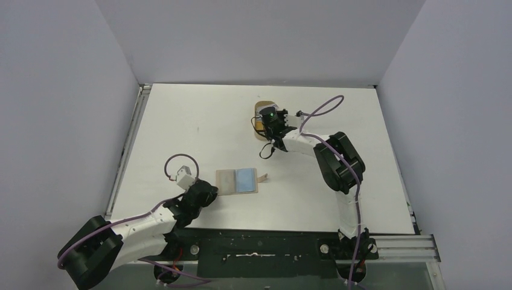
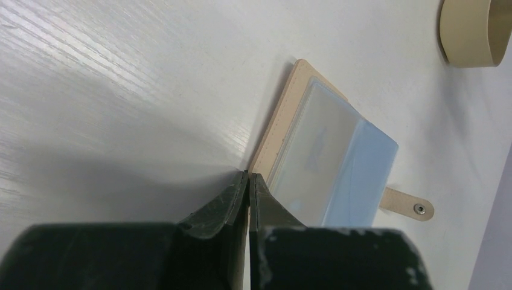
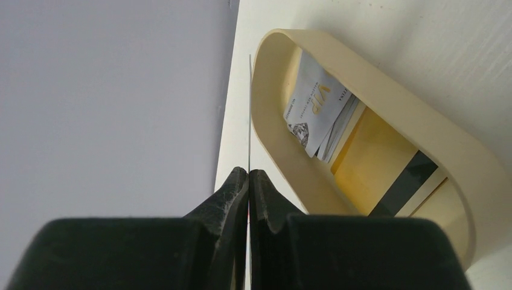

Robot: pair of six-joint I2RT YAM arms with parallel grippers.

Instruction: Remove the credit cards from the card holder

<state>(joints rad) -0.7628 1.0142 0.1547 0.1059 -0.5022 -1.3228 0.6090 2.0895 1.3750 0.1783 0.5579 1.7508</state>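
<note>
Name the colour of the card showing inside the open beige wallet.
The flat plastic card is light blue; left wrist view shows it best.

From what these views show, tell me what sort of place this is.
Probably a robot lab test cell: a white table boxed in by plain walls, a left arm and right arm bolted at its near edge, and staged props, a card holder and a dish of cards.

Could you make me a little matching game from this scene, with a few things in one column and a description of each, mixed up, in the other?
Things:
1 card holder
2 oval dish
3 white VIP card
4 light blue card

Descriptions:
A lies in the dish
B beige, lying open
C sits inside the card holder
D cream, with a raised rim

Pairs: 1-B, 2-D, 3-A, 4-C
</note>
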